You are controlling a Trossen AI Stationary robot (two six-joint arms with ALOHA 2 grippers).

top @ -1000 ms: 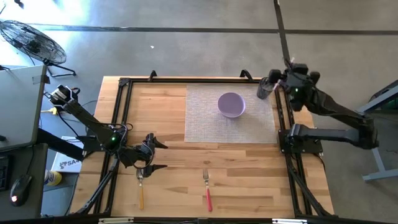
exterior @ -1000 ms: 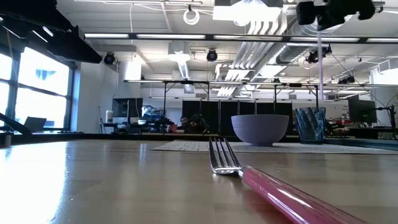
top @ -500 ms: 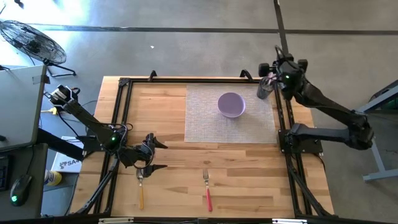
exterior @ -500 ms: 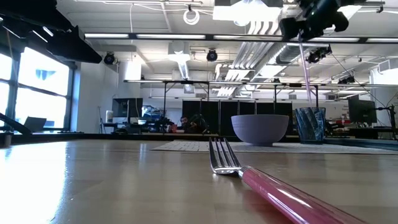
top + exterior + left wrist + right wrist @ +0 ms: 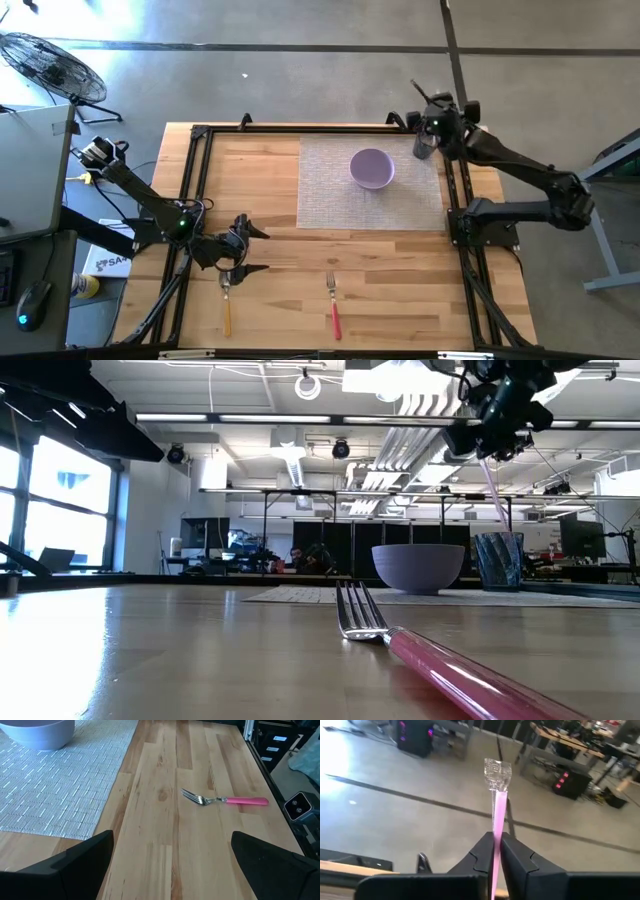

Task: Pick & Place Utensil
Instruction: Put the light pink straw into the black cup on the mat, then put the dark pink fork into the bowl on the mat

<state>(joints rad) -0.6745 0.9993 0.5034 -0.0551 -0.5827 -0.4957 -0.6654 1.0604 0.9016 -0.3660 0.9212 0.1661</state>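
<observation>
Holding a pink-handled utensil (image 5: 496, 810) pinched between my right gripper's (image 5: 495, 845) fingers, I have it raised over the dark cup (image 5: 426, 143) at the table's far right corner, its clear faceted head up and its handle angled down toward the cup. Insertion is not yet complete. My left gripper (image 5: 246, 250) hovers with fingers spread over the orange-handled fork (image 5: 226, 305). The pink-handled fork (image 5: 225, 800) lies flat on the wood, untouched. The purple bowl (image 5: 371, 167) sits on the woven mat (image 5: 325, 195).
</observation>
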